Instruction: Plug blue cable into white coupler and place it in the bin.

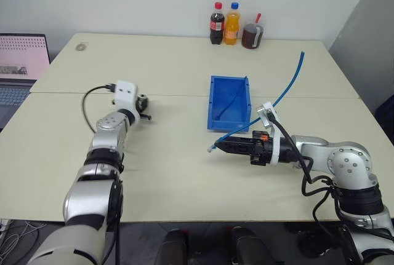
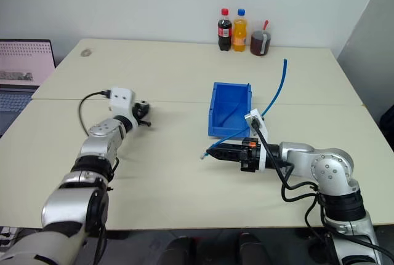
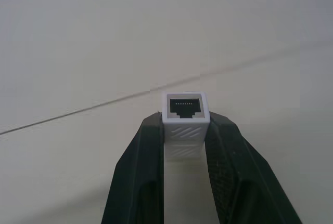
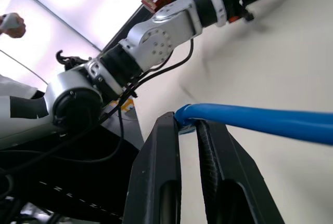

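My left gripper [image 3: 186, 126] is shut on the white coupler [image 3: 186, 116], whose dark socket faces the wrist camera. In the head view this gripper [image 1: 145, 109] is low over the table's left half, pointing right. My right gripper [image 1: 220, 146] lies low in front of the bin, pointing left, shut on the blue cable [image 1: 287, 89]. The cable's plug end [image 1: 211, 149] pokes out past the fingertips, and the rest arcs up and back to the right. The right wrist view shows the cable [image 4: 260, 122] pinched between the fingers. The blue bin [image 1: 212, 102] stands mid-table, just behind the right gripper.
Two bottles [image 1: 217, 24] [image 1: 232, 24] and a dark cup [image 1: 252, 35] stand at the table's far edge. A laptop [image 1: 21, 62] sits off the left side. A seam [image 1: 172, 96] crosses the table. A person's hand [image 4: 11, 25] shows in the right wrist view.
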Robot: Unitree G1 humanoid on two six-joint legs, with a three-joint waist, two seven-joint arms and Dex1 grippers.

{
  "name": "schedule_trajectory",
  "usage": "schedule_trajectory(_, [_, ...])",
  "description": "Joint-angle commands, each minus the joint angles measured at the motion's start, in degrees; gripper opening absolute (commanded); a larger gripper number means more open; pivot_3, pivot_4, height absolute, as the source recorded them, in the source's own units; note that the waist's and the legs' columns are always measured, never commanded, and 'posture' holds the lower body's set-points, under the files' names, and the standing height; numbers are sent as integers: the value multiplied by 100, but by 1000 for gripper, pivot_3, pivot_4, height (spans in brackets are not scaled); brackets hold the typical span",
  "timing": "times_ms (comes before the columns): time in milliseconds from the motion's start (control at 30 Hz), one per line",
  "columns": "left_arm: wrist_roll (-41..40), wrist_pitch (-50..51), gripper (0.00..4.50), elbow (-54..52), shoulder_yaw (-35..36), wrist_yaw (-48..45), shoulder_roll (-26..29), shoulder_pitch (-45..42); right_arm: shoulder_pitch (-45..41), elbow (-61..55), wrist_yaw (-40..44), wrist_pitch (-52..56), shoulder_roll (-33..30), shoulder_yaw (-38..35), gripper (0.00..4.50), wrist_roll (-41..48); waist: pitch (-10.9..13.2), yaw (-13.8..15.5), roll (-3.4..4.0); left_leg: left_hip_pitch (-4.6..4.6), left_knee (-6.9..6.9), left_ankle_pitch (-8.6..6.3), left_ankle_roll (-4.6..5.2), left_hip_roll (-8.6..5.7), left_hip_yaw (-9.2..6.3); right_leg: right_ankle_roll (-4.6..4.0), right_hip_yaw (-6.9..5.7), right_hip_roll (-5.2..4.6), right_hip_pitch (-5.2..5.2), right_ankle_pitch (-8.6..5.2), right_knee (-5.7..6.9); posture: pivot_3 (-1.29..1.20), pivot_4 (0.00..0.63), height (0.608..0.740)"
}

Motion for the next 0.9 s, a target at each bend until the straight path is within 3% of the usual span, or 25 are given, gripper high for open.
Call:
schedule_trajectory(33, [-764,954,766,-2398,-601,-1895,487,967,-110,-234,552,-292,-245,82,194,-404,0,-25,0,1,-3,0,0,10,-4,-6,-3,-8,-1,-4,4,0,150,740])
schedule_trajectory(167, [-917,1033,766,-3399,-1067,-2691,668,1599,-147,-233,911,-488,-323,268,194,-796,3,-23,5,3,0,0,1,-4,-8,-7,-11,-2,0,-6,7,0,150,740])
schedule_trajectory(333, [-338,-77,766,-2699,-1755,-3028,39,1431,-126,-403,1498,-1238,-480,1017,194,-1897,3,83,9,7,21,1,2,-15,-3,24,-8,2,11,-18,3,0,150,740])
schedule_trajectory(500, [-47,-835,766,-1996,-1987,-3332,-234,1248,-131,-190,1721,-1965,-453,1521,194,-2888,-1,100,13,11,24,1,2,-21,1,27,-4,1,18,-17,-2,0,150,740])
schedule_trajectory(900, [69,-1208,766,-1597,-1960,-3511,-341,1125,-210,113,1570,-2113,-136,1627,194,-3834,-8,107,16,14,24,1,3,-21,-3,26,-5,0,21,-16,0,0,150,740])
